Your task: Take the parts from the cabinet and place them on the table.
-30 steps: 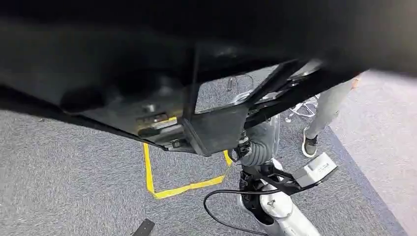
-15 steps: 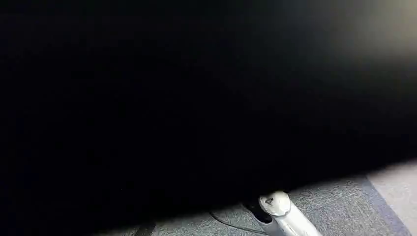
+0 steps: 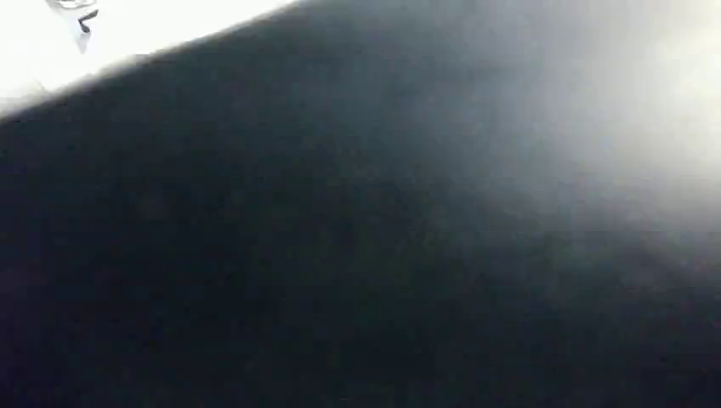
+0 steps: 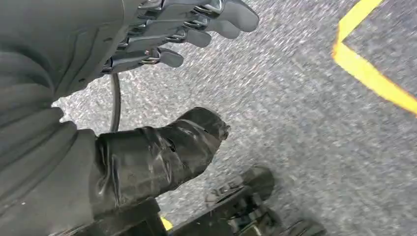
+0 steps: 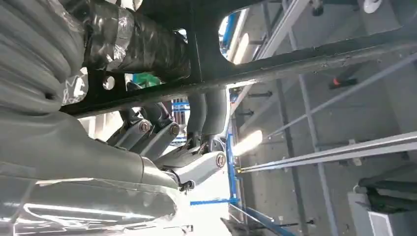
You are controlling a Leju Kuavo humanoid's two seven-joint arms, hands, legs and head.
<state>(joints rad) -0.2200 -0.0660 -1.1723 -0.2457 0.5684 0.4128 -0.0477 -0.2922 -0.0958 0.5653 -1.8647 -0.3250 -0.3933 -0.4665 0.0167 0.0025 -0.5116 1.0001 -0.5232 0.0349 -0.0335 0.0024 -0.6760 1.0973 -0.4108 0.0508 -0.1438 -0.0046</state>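
Compare the head view with the frame half a second earlier: the carpet and silver arm at the lower edge are gone. A dark, blurred mass [image 3: 357,255] now covers almost everything, and a bright strip [image 3: 136,30] has opened at the top left; you cannot tell what the mass is. The right hand [image 5: 147,135] grips the black frame [image 5: 295,59], with its taped thumb over one bar and its fingers curled behind it. The left hand [image 4: 98,59] holds nothing; its fingers [image 4: 216,24] are spread above grey carpet [image 4: 295,128], near yellow tape [image 4: 366,73]. Open carpet lies beyond those fingers.
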